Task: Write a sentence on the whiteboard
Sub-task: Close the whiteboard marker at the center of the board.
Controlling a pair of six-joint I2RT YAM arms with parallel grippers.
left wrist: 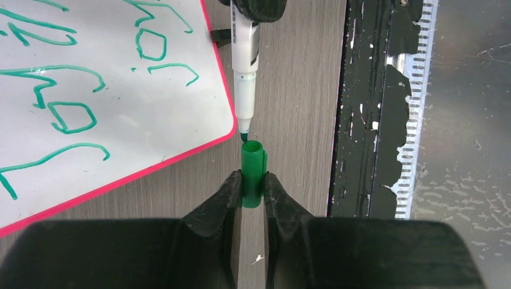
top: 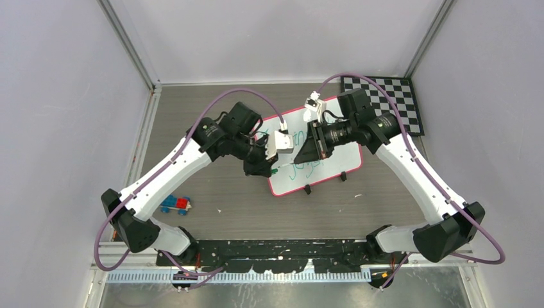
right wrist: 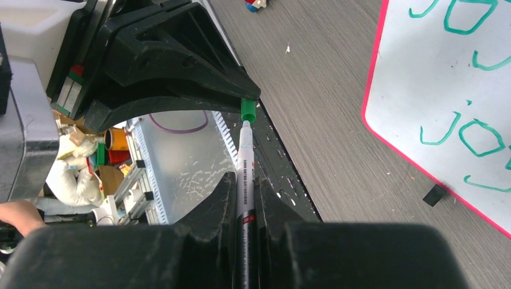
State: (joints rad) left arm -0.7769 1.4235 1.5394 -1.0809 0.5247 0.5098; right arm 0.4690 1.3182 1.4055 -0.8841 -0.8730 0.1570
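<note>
Glossy whiteboard [left wrist: 163, 114]; matt wood-grain table [left wrist: 301, 90]; smooth plastic marker [left wrist: 246, 72], green cap [left wrist: 253, 171].

Top view: you see 1 grey wood-grain table [top: 212, 115], enclosed by pale grey walls [top: 64, 77].
A: black-and-white checkered board [top: 391, 102], lying flat in the table's far right corner.
B: small toy [top: 176, 205] of blue and red blocks, in the near left part, well apart from A.
C: scuffed black plate [top: 282, 251] along the near edge, with a white ridged rail [top: 237, 276] just beside it on your side.
</note>
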